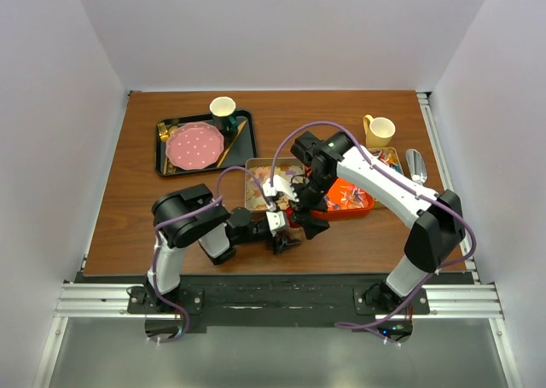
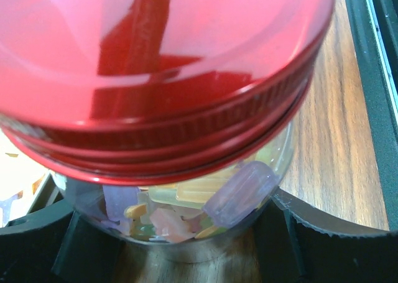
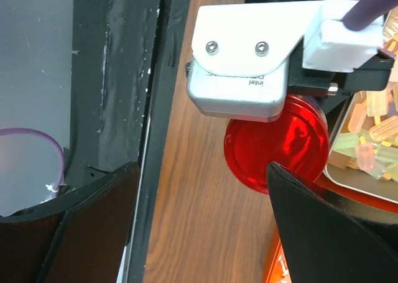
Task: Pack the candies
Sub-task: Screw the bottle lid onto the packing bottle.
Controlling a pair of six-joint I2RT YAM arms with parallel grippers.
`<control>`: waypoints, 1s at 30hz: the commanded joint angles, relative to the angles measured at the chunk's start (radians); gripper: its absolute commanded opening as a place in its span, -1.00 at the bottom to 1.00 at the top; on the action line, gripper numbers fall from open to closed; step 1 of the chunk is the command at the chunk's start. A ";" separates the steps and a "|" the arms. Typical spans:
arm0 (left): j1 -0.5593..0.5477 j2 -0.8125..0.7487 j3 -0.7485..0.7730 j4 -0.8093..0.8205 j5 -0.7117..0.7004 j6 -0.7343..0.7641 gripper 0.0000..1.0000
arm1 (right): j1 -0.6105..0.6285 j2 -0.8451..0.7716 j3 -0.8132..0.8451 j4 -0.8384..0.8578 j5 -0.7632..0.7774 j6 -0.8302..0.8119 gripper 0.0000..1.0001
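Observation:
In the left wrist view a clear jar [image 2: 186,230] with a red screw lid [image 2: 161,78] fills the frame. Pale pastel candies [image 2: 239,193] lie inside it. My left gripper [image 2: 180,239] is shut on the jar, with a black finger on each side of its body. In the right wrist view my right gripper [image 3: 199,214] stands open over bare wood, just beside the red lid [image 3: 277,143], with nothing between its fingers. More pastel candies [image 3: 373,140] lie in a silver tin [image 1: 256,188]. Wrapped candies fill an orange tray [image 1: 350,202].
A black tray [image 1: 241,149] at the back left carries a pink plate [image 1: 194,146] and a green cup [image 1: 223,109]. A yellow mug [image 1: 380,130], a small dish of sweets [image 1: 391,158] and a metal scoop [image 1: 416,165] stand at the back right. Both arms crowd the near middle.

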 commanded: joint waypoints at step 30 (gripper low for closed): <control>0.025 0.051 -0.002 -0.157 -0.028 -0.002 -1.00 | 0.007 0.040 0.070 0.053 0.045 -0.217 0.97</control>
